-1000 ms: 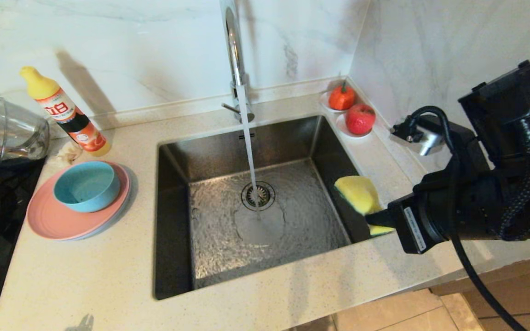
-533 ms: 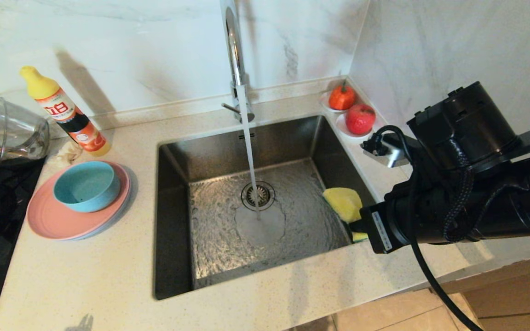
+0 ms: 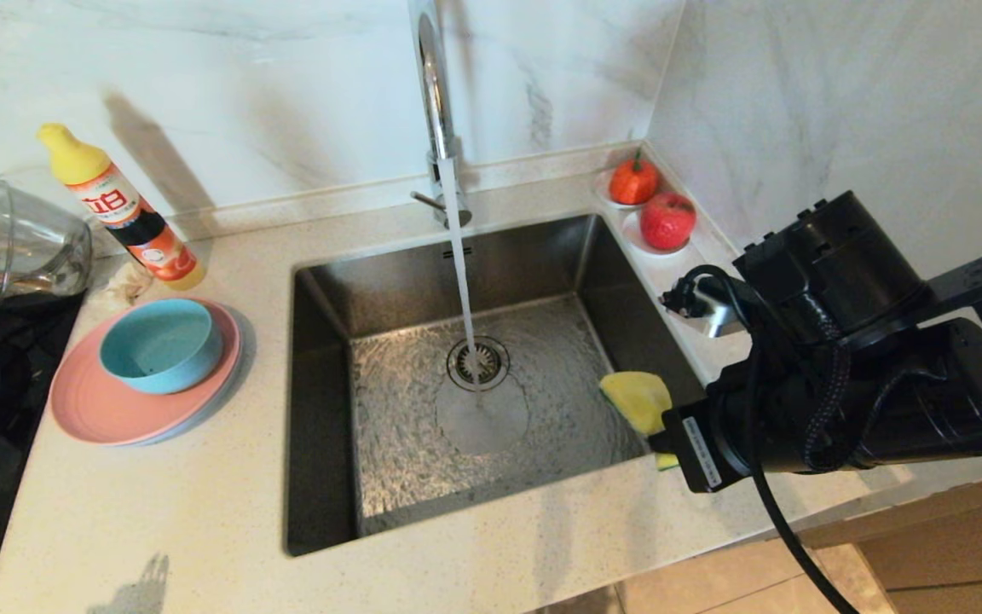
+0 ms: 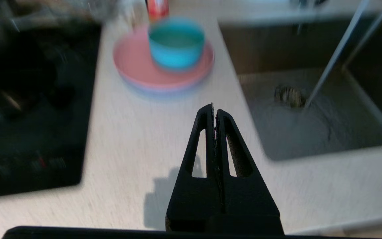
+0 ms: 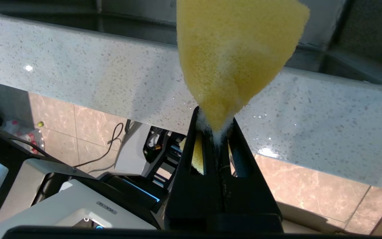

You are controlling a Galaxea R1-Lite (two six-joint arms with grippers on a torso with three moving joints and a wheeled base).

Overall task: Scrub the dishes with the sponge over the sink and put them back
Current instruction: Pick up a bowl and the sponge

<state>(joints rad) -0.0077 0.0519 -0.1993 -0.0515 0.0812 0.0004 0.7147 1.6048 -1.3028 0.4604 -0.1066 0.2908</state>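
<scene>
Evidently the washing has barely begun. The right gripper (image 5: pixel 216 132) has its fingers clamped on one corner of the yellow sponge (image 3: pixel 638 399), holding it over the right edge of the steel sink (image 3: pixel 320 409) while water runs from the chrome faucet (image 3: pixel 430 77) onto the drain strainer (image 3: pixel 479 363).

The dishes sit untouched on the desk (image 3: pixel 158 512) left of the basin: the teal-blue bowl (image 3: pixel 160 345) rests on the pink plate (image 3: pixel 90 405), with the grey-blue plate (image 3: pixel 233 375) showing only as a rim beneath. The left gripper (image 4: pixel 215 109), fingers pressed together and empty, hovers over the desk near that stack.

By my reading, every dish remains to be lifted, scrubbed and returned.

The dish-soap bottle (image 3: pixel 120 209) carries a red label with white Chinese characters, apparently "立白".
</scene>
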